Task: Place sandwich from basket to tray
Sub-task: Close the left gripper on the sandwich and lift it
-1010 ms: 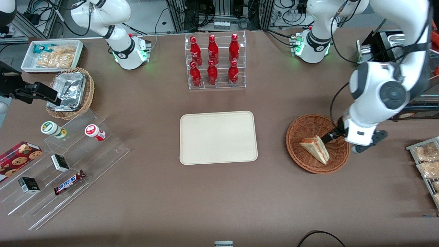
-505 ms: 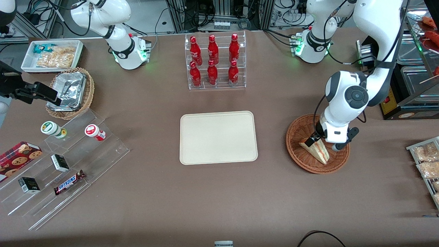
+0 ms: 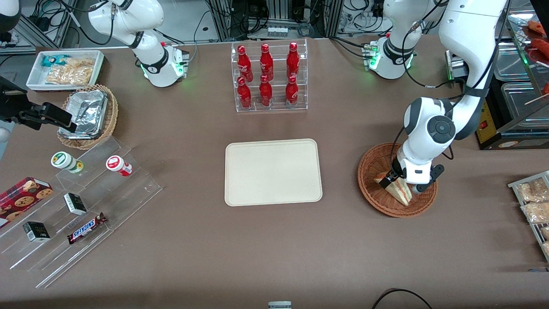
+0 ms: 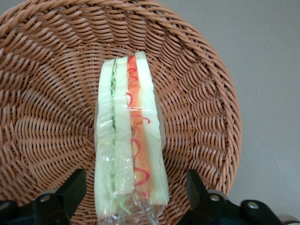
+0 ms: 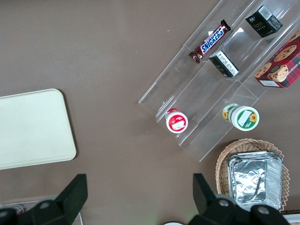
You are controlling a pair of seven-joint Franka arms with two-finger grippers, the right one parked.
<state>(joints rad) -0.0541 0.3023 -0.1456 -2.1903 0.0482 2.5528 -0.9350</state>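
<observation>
The sandwich is a plastic-wrapped wedge of white bread with red and green filling. It lies in the round reddish-brown wicker basket toward the working arm's end of the table. My gripper hangs low over the basket, open, with one finger on each side of the sandwich's wrapped end. In the left wrist view the dark fingers stand apart from the bread, with basket weave showing in the gaps around the gripper. The cream tray lies bare at the table's middle, beside the basket.
A clear rack of red bottles stands farther from the front camera than the tray. Toward the parked arm's end are a foil-lined basket, a white snack bin and a stepped acrylic shelf of snacks. Bagged snacks lie near the basket.
The arm has swung in over the basket and come down. The gripper went from the basket's rim to straddling the sandwich. The sandwich has not moved.
</observation>
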